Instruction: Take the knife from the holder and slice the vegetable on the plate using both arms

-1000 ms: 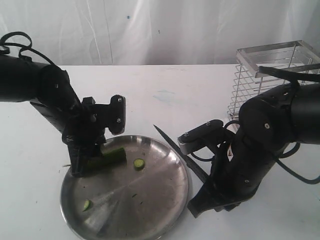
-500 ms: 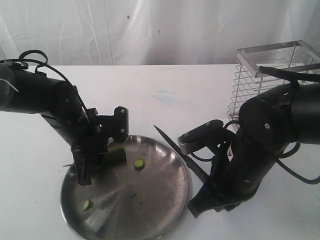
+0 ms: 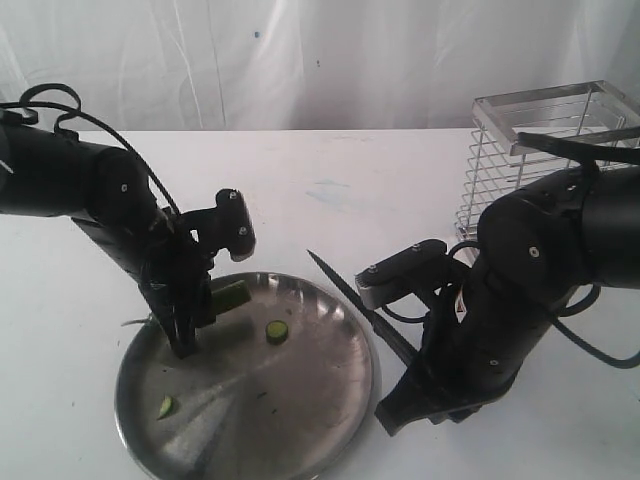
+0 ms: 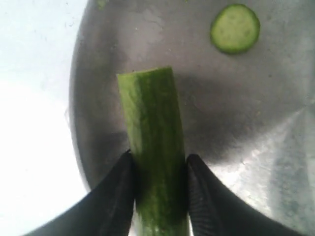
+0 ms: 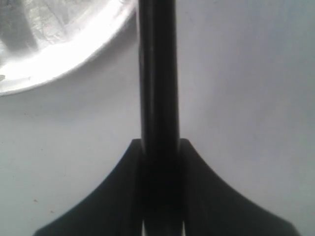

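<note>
The vegetable (image 3: 232, 296), a green stub with a flat cut end, lies over the back left of the steel plate (image 3: 300, 440). My left gripper (image 3: 187, 340) is shut on it. In the left wrist view the gripper (image 4: 160, 160) has both fingers pressed against the sides of the vegetable (image 4: 152, 113), above the plate (image 4: 256, 123). My right gripper (image 3: 412, 362) is shut on the knife (image 3: 355, 300). Its dark blade points back-left along the plate's right rim. The right wrist view shows the gripper (image 5: 158, 142) clamping the knife (image 5: 157, 73) beside the plate (image 5: 49, 49).
Two cut slices lie on the plate, one (image 3: 277, 329) near the middle and one (image 3: 165, 406) at the front left. The first slice (image 4: 235, 28) also shows in the left wrist view. The chrome wire holder (image 3: 520, 150) stands at the back right behind the right arm.
My left gripper has swung a little to the right with the vegetable, whose cut end now sits slightly farther back. The plate nudged slightly left. The right arm and knife have not moved.
</note>
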Available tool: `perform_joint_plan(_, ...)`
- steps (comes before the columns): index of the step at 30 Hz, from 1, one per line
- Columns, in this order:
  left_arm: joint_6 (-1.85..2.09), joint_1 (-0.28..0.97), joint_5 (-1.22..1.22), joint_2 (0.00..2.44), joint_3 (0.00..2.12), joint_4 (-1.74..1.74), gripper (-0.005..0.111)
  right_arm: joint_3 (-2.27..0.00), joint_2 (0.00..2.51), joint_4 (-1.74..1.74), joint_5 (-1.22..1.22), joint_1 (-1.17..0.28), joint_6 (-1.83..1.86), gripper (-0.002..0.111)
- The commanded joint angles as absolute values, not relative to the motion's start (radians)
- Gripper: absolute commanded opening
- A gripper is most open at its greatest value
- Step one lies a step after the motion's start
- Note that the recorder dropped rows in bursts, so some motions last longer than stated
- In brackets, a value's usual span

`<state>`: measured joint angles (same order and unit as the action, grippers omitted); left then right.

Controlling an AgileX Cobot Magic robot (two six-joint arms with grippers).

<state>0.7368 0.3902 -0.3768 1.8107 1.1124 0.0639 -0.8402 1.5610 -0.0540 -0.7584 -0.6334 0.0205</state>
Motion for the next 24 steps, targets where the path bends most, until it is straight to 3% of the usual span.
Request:
perform_joint_plan(1, 0.682, 0.389, -0.527, 1.806, 1.106, 0.131, 0.0, -0.836, 1.56, -0.056, -0.755, -0.627, 0.023, 0.0)
perform_joint_plan(8, 0.698, 0.391, -0.531, 1.817, 1.092, 0.178, 0.005, -0.836, 1.56, -0.056, -0.757, -0.627, 0.023, 0.0)
perform_joint_plan(17, 0.698, 0.391, -0.551, 1.817, 1.092, 0.253, 0.056, -0.836, 1.56, -0.056, -0.757, -0.627, 0.023, 0.0)
perform_joint_plan(24, 0.698, 0.391, -0.561, 1.803, 1.121, 0.251, 0.058, -0.845, 1.56, -0.06, -0.773, -0.669, -0.033, 0.0)
